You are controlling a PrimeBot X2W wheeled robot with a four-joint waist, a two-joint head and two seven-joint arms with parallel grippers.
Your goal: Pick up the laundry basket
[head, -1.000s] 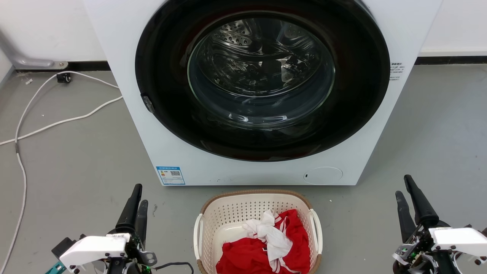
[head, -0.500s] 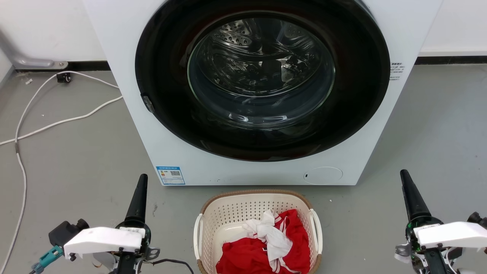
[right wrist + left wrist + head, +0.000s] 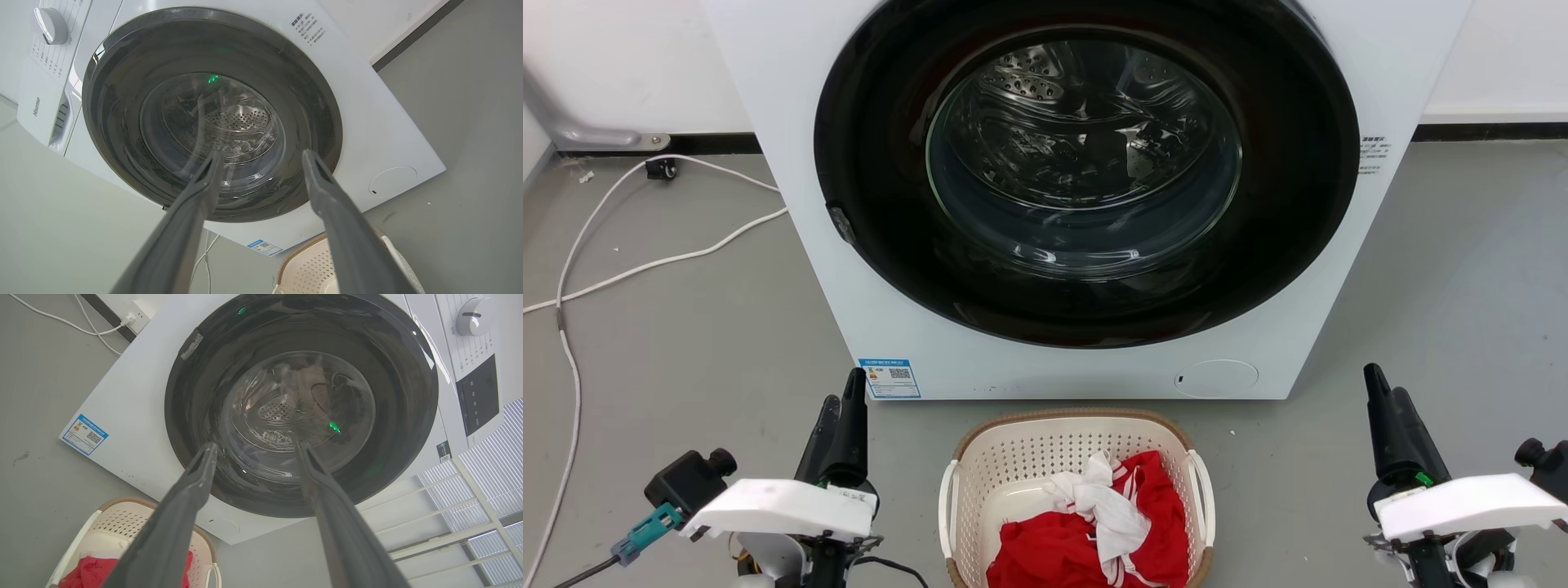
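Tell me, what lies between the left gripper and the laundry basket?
In the head view, only bare grey floor lies between the left gripper and the laundry basket.

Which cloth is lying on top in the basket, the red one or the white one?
The white cloth: it lies crumpled across the red cloth, which spreads beneath it in the laundry basket.

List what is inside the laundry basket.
The laundry basket holds a red garment with a white cloth bunched on top. Whatever lies beneath them is covered.
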